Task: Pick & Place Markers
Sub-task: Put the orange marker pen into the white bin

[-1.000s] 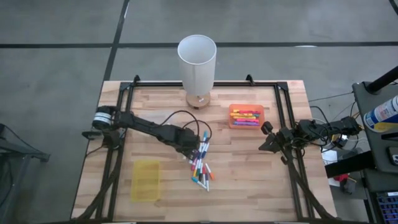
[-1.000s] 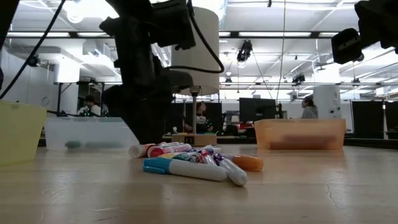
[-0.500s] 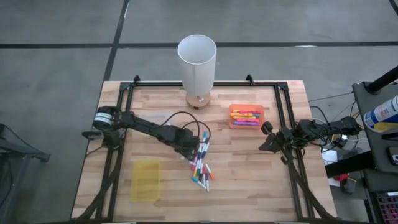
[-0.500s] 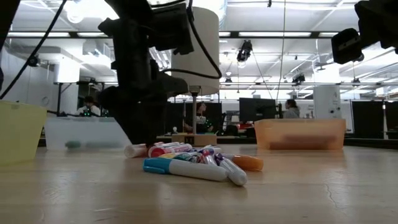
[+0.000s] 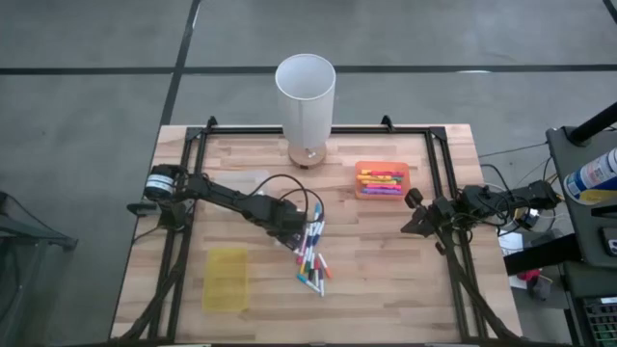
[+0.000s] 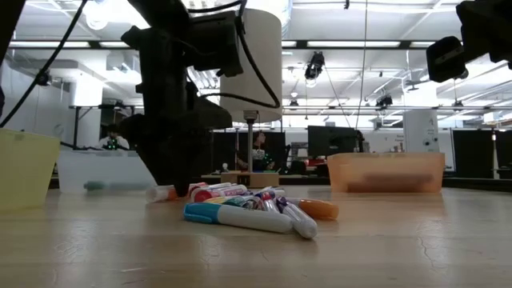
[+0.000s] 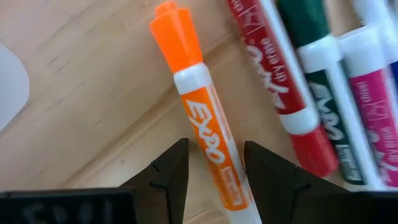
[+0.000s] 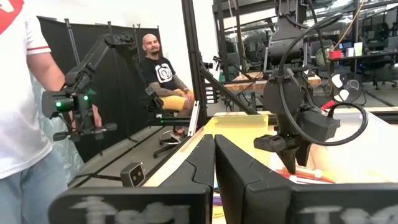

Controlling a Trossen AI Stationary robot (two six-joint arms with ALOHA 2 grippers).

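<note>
The wooden table [image 5: 386,260] carries everything, and places below are given from the white lamp [image 5: 306,101] that stands at the middle of its far edge. The left arm reaches from the table's left side toward the middle, ending in front of the lamp, nearer the camera in the low view; there the left gripper [image 7: 214,163] is lowered to the tabletop at the left edge of the pile of markers [image 5: 311,255]. Its claw stands partly open, one finger on each side of the orange marker [image 7: 202,130], which lies flat on the wood between the fingers [image 7: 168,174]; whether the pads touch its barrel cannot be told. The right arm waits at the table's right edge, well apart from the lamp, with the right gripper [image 8: 214,162] raised off the table and its fingers pressed together on nothing. To the right of the lamp lies the orange tray [image 5: 382,180] with several markers in it. In front of the lamp and to its left, near the front edge, lies the yellow tray [image 5: 226,280]. The loose markers lie in a heap straight in front of the lamp, about mid-table, with white barrels and caps of blue, pink, red and green; in the left wrist view a red marker [image 7: 280,81], a green marker [image 7: 323,81] and a pink one lie side by side just beside the orange marker.
</note>
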